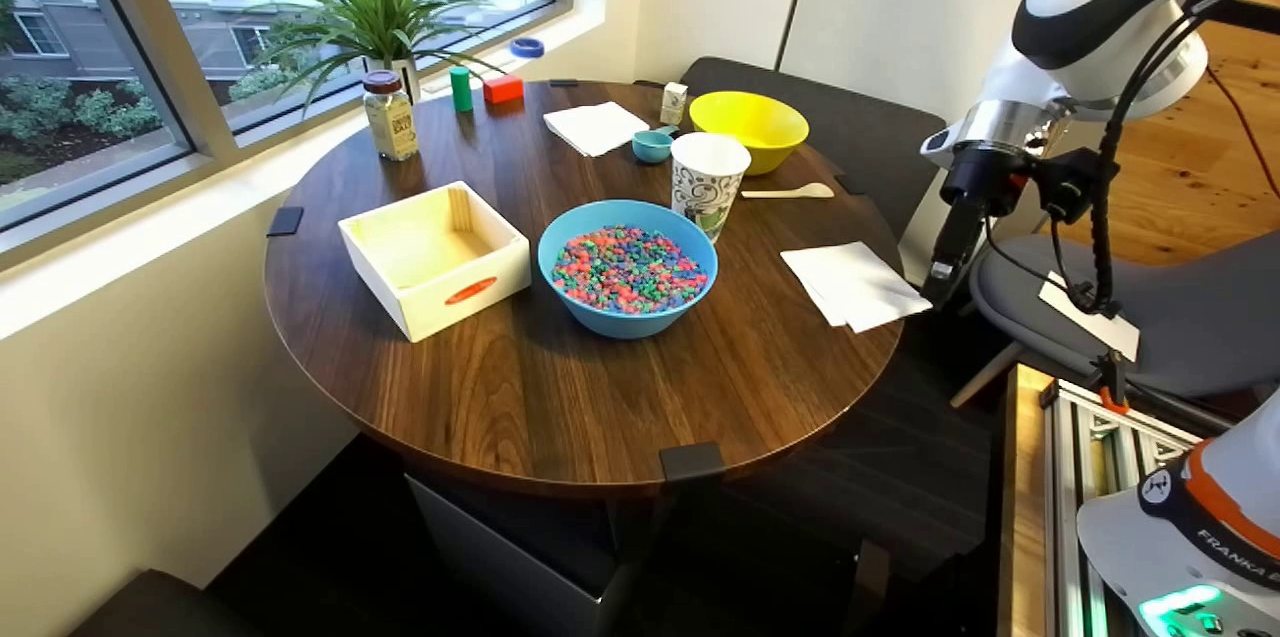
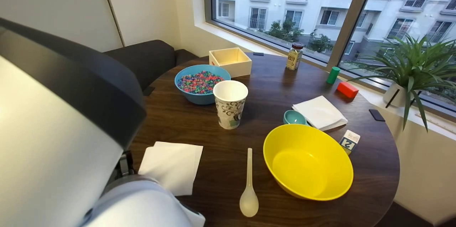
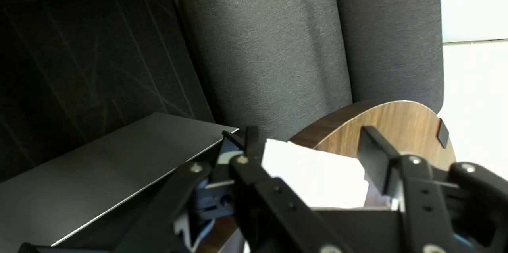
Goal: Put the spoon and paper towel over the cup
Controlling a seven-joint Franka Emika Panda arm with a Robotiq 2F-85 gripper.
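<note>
The white paper cup (image 1: 705,182) with a dark printed swirl stands upright mid-table; it also shows in an exterior view (image 2: 229,109). The pale spoon (image 1: 795,192) lies flat on the table between the cup and the yellow bowl, also seen in an exterior view (image 2: 249,187). The white paper towel (image 1: 855,285) lies flat near the table edge on the robot's side; it appears in the wrist view (image 3: 315,175) behind the fingers. My gripper (image 1: 942,282) is just beside the towel's outer corner, fingers wide apart (image 3: 310,138), holding nothing. Whether it touches the towel is unclear.
A blue bowl (image 1: 628,317) of colored beads stands beside the cup, with a wooden box (image 1: 435,262) beyond. A yellow bowl (image 2: 308,170), teal scoop (image 2: 294,117), letter block (image 2: 350,140), another white napkin (image 2: 320,112) and spice jar (image 1: 390,122) stand further off.
</note>
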